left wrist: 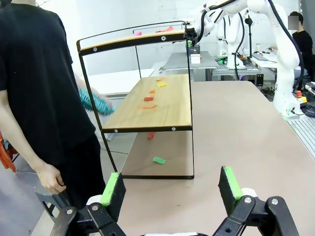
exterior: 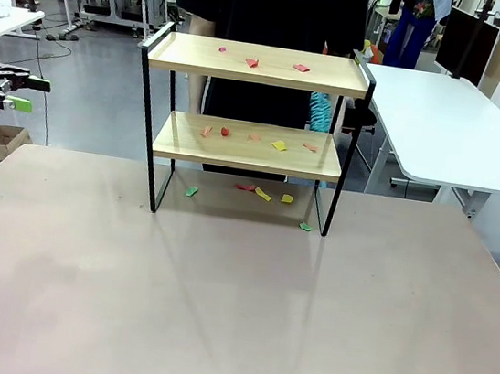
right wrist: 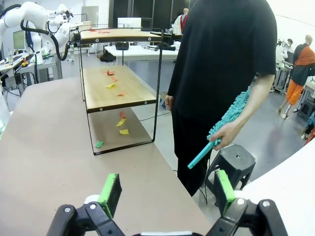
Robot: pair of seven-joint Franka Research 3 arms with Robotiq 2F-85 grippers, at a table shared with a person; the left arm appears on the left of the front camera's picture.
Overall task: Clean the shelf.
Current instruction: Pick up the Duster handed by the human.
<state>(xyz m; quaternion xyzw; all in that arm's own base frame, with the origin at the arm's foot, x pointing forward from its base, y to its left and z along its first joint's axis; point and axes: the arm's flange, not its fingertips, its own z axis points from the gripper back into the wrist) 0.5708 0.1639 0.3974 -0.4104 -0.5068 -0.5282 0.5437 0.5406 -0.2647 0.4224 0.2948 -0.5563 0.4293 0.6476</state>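
Green-padded fingers of the left gripper (left wrist: 171, 186) rise nearest the lens. Note that its jaws stand wide apart, with nothing between them and nothing touched. Check the right gripper (right wrist: 167, 189) likewise: it is spread fully, holds nothing, and hangs in the air past the table's corner. In the front view you find both grippers level with the boards of the shelf, one at each picture edge and well apart from it.

Locate the shelf (exterior: 194, 53) upright at the far middle of the table (exterior: 234, 305), a broad, matt, pinkish-beige surface. The shelf has two flat, light wooden boards carried in a thin black metal frame with slender legs.

Observe the paper scraps (exterior: 279, 145): small, flat, irregular pieces in red, orange, yellow and green. They lie scattered on the upper board, on the lower board and on the table between the legs.

Note the person (exterior: 273, 15) in a black shirt standing just behind the shelf. One hand (right wrist: 224, 137) grips a teal, fluffy duster (right wrist: 231, 115) by its smooth handle. A black stool (right wrist: 235, 162) stands beside the person. A white table (exterior: 443, 120) adjoins on the robot's right, with a grey floor and further workbenches beyond.
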